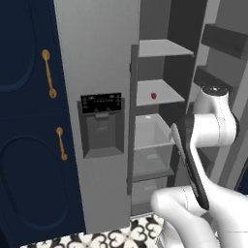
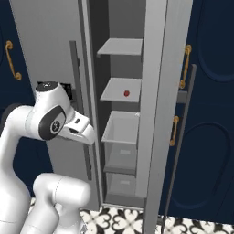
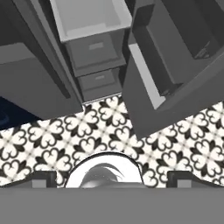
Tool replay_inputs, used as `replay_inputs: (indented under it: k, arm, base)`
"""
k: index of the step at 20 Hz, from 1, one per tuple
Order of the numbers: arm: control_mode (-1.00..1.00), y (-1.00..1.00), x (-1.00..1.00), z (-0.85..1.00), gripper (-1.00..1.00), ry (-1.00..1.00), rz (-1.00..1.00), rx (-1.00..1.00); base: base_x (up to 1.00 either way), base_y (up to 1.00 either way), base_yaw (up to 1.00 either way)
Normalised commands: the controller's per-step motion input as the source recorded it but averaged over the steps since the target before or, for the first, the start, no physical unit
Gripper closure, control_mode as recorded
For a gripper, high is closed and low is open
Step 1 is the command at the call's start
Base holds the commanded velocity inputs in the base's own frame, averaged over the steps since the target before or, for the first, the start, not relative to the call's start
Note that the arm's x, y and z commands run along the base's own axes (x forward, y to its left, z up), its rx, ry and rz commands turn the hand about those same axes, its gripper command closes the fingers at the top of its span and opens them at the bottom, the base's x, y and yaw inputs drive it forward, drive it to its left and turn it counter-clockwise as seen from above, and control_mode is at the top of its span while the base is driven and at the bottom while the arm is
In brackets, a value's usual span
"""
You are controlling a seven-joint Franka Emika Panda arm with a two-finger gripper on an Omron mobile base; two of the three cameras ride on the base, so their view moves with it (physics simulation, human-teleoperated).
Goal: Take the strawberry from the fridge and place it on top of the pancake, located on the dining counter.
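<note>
White arm links (image 1: pixel 208 131) sit closest to both base cameras, folded up in front of the fridge (image 1: pixel 101 72) with the hand pointing down at the floor. From the hand camera, the gripper (image 3: pixel 112 180) has its two dark fingertips (image 3: pixel 41 179) sitting way out at opposite sides of the picture, so the jaws are spread wide with nothing between them, just patterned black-and-white floor tile (image 3: pixel 109 127) underneath.

Past the tile you get the bottom of the fridge: two grey drawers (image 3: pixel 94 54) stacked, and an open white bin (image 3: pixel 87 17) above them. The right door (image 2: pixel 157 91) is swung open, with dark door bins (image 1: pixel 220 41) on its inner side, and the left door with the black control panel (image 1: pixel 100 103) and dispenser recess (image 1: pixel 101 131) is closed.

Further in, the strawberry (image 1: pixel 153 96) is a tiny red dot sitting on the second grey shelf (image 1: pixel 157 92) from the top, well apart from the gripper. One more bare shelf (image 1: pixel 162 47) is above it.

Navy cabinets (image 1: pixel 24 121) with gold handles (image 1: pixel 48 73) flank the fridge.
</note>
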Motion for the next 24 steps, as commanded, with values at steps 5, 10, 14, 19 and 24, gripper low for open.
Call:
replay_inputs:
  k: [5,10,14,19,24]
  arm:
    - [1.00,0.00,0.00,0.00,-1.00,0.00,0.00,0.00]
    - [1.00,0.00,0.00,0.00,-1.00,0.00,0.00,0.00]
    - [1.00,0.00,0.00,0.00,-1.00,0.00,0.00,0.00]
    - [1.00,0.00,0.00,0.00,-1.00,0.00,0.00,0.00]
    - [1.00,0.00,0.00,0.00,-1.00,0.00,0.00,0.00]
  base:
    - [0.22,0.24,-0.37]
    - [0.35,0.14,-0.07]
    - [0.77,0.06,0.00]
    - [0.79,0.04,0.00]
    - [0.63,0.00,0.02]
